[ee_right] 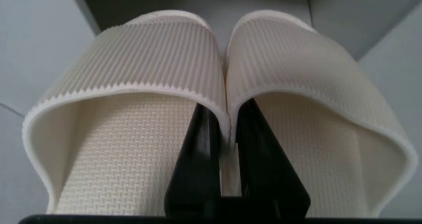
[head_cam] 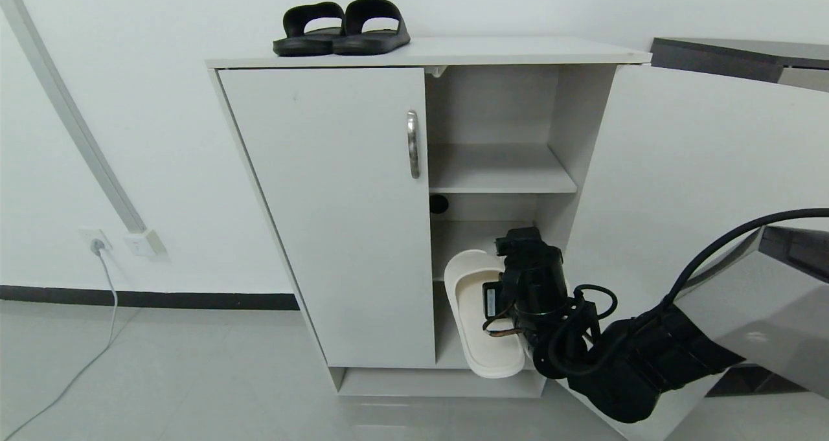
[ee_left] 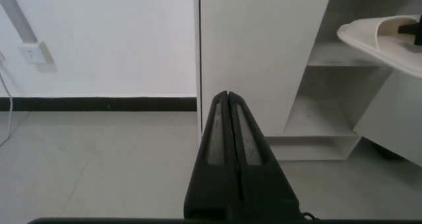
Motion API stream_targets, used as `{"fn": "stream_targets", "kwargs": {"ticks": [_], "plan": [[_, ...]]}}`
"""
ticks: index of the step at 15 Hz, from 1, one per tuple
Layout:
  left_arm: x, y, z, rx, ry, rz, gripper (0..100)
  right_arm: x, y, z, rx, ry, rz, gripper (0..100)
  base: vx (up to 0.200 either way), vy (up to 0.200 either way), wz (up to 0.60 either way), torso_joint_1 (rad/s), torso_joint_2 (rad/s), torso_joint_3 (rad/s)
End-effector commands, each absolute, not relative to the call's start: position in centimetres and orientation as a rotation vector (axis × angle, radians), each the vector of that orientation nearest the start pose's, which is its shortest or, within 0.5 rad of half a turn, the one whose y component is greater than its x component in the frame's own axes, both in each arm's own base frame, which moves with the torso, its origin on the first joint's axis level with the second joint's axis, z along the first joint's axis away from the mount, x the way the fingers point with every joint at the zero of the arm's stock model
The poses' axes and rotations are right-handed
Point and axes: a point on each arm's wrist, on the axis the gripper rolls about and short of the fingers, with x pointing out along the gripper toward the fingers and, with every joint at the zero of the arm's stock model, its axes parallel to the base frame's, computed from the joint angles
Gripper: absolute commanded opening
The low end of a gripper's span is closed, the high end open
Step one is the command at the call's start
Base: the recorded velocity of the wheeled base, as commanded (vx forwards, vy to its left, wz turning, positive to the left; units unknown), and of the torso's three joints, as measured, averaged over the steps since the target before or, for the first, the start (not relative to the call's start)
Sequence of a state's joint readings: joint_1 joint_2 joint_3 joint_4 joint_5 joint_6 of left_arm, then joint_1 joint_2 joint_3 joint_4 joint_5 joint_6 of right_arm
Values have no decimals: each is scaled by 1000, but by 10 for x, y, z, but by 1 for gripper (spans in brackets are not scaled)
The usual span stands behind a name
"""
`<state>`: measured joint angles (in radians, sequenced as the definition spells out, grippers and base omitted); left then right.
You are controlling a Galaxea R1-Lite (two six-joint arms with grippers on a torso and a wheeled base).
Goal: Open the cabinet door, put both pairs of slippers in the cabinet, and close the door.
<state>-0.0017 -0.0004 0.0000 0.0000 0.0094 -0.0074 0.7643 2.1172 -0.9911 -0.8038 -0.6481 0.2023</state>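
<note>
The right fingers [ee_right: 198, 165] are clamped on the touching inner edges of the white slippers [head_cam: 482, 311]. The pair's long axis points far, into the cabinet's [head_cam: 324, 221] open lower right compartment. The left fingers [ee_left: 217, 138] are together and empty, off to the left; the black slippers [head_cam: 341, 28] sit on the cabinet's top.

Black left claw [ee_left: 227, 96], black cable-looped right arm [head_cam: 625, 370]

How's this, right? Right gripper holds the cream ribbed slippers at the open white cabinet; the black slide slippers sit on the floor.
Not quite. The head view shows the black slide slippers on top of the white cabinet, not on the floor. The rest holds: the right gripper holds the cream ribbed slippers at the open cabinet.
</note>
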Motion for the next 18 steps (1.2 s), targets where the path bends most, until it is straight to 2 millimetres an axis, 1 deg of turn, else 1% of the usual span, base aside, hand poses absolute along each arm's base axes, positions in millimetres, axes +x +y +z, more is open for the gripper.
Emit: {"fn": "stream_targets", "kwargs": {"ticks": [1,2,5,12,13,18], "plan": [[-23,0,76,-8,2,8,0,293,261,100,-9,256,90,0,200,0,0,7,7,2],[-23,0,76,-9,1,9,0,293,261,98,-10,260,88,0,200,0,0,2,7,7],[-23,0,76,-6,2,9,0,295,262,90,-9,272,82,0,0,0,0,0,0,0],[-23,0,76,-14,1,15,0,294,264,89,-4,265,87,0,0,0,0,0,0,0],[-23,0,76,-12,1,15,0,295,264,87,-8,269,87,0,0,0,0,0,0,0],[-23,0,76,-14,1,17,0,295,265,85,-9,268,87,0,0,0,0,2,4,-165]]}}
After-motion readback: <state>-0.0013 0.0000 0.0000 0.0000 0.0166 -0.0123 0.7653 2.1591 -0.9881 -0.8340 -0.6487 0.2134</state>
